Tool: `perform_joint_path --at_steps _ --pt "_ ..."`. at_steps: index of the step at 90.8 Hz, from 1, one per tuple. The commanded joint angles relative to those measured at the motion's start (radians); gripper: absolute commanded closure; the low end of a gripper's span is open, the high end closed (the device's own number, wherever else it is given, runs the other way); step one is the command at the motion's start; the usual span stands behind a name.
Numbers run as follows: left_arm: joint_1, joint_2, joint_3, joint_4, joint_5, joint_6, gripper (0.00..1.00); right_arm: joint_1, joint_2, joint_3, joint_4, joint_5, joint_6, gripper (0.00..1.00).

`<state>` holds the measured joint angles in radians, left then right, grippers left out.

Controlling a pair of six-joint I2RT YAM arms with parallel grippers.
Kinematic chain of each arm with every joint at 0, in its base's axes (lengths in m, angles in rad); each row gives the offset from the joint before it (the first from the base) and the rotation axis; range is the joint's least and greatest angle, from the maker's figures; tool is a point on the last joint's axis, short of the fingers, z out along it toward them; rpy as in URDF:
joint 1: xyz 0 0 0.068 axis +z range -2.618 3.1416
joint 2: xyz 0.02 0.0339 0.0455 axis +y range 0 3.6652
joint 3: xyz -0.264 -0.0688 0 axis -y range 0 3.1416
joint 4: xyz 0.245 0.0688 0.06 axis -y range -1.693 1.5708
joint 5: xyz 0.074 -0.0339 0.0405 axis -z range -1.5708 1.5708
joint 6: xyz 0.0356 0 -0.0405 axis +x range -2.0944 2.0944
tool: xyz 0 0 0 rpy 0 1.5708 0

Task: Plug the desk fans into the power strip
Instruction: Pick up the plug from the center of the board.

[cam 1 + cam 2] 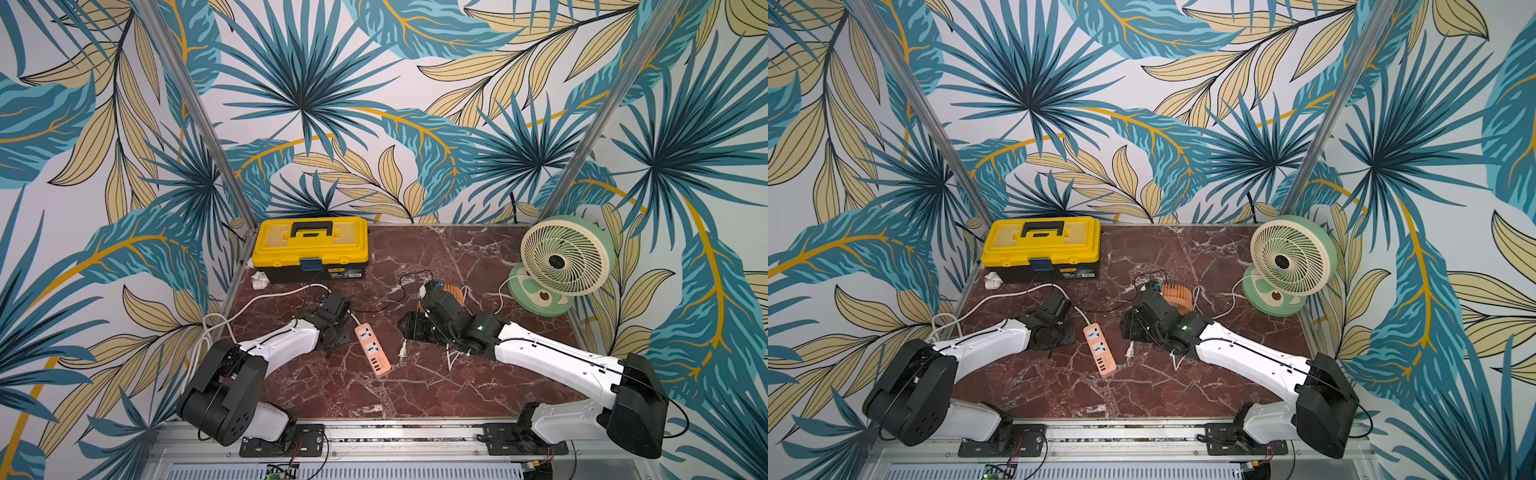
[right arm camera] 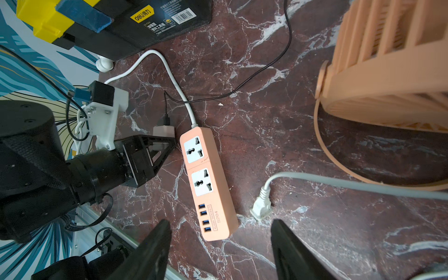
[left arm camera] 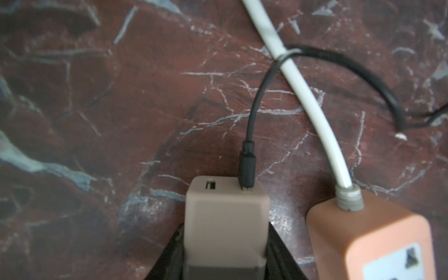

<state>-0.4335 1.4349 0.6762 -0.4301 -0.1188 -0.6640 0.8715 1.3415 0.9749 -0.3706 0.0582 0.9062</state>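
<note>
Charger [image 3: 225,218] between left jaws (wrist views only)

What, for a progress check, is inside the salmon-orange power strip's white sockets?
Nothing: both sockets on the power strip are empty, uncovered. The white pronged plug lies beside it.

The power strip [image 1: 372,349] lies mid-table between your arms, with the toolbox [image 1: 311,245] behind it to the left and the desk fan [image 1: 561,266] at the back right. The plug [image 1: 402,352] lies just right of the strip. A charger block [image 3: 226,213] sits in the jaws of your left gripper [image 2: 161,148], beside the strip's cord end.
</note>
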Motion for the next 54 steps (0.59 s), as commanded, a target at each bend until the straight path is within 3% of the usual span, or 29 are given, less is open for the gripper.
perform_joint_path --at_steps 1,11,25,36,54 --pt "0.001 -0.064 -0.012 0.001 -0.029 0.004 0.72 0.005 0.007 0.033 -0.011 -0.014 -0.011 0.31" --pt "-0.011 -0.138 0.019 -0.007 -0.067 0.033 0.86 -0.001 -0.002 0.08 -0.037 -0.063 -0.057 0.31" --pt "-0.067 -0.255 0.057 0.039 -0.099 0.097 0.97 -0.05 -0.006 0.161 -0.019 -0.293 -0.093 0.29" --pt "-0.109 -0.346 0.033 0.159 -0.016 0.163 1.0 -0.099 -0.013 0.214 -0.007 -0.435 -0.083 0.27" --pt "-0.164 -0.495 -0.092 0.403 0.162 0.232 1.0 -0.129 -0.017 0.242 0.001 -0.496 -0.067 0.26"
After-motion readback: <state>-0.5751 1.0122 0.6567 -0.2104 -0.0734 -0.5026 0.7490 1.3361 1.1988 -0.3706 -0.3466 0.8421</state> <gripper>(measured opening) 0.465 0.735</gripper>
